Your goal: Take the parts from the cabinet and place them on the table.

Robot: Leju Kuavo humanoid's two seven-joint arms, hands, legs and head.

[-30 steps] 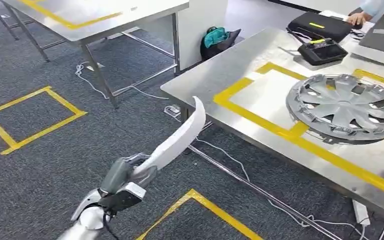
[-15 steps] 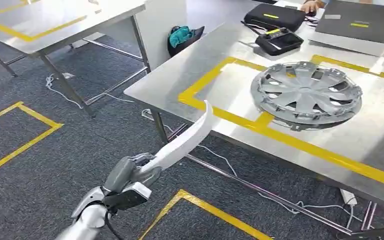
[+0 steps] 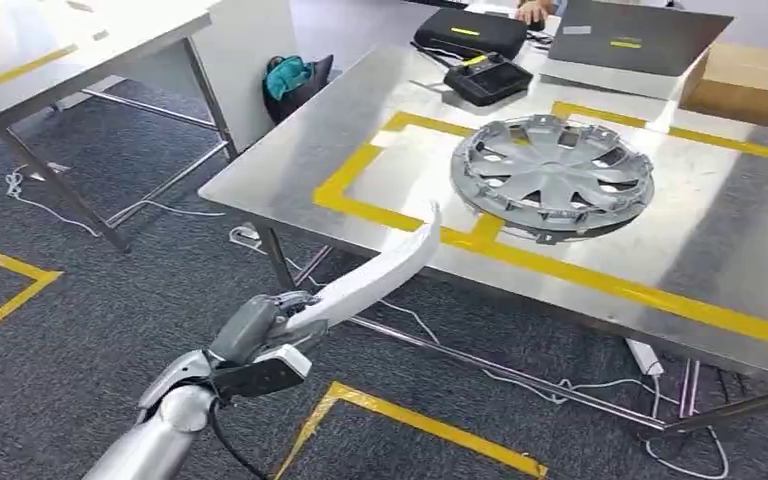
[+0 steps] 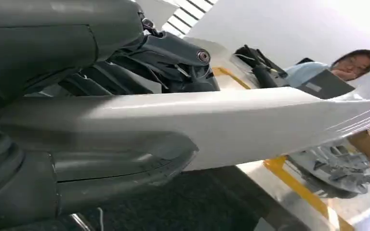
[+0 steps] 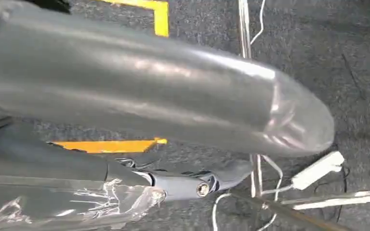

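The long, curved white plastic trim part [image 3: 375, 275] runs from the lower left of the head view up toward the centre, its pointed tip over the near edge of the stainless-steel table [image 3: 290, 160]. The left hand [image 3: 260, 340] grasps its lower end, the grey thumb and darker fingers wrapped around it, while the silver forearm rises from the bottom left corner with the hand angled up and to the right. On the table, in the upper right of that view, a silver multi-spoke plastic wheel cover [image 3: 552, 177] lies flat inside a square of yellow tape [image 3: 560, 270], close to the trim part's tip.

The left wrist view gives the close side: the white part [image 4: 231, 125] crosses the whole frame, clamped between the thick thumb below and the dark fingers [image 4: 173, 57] above, with a seated person [image 4: 347, 67] at the upper right. The right wrist view has the right hand [image 5: 139, 115] over grey carpet [image 5: 318, 57], its thumb extended across the frame and nothing between thumb and fingers.
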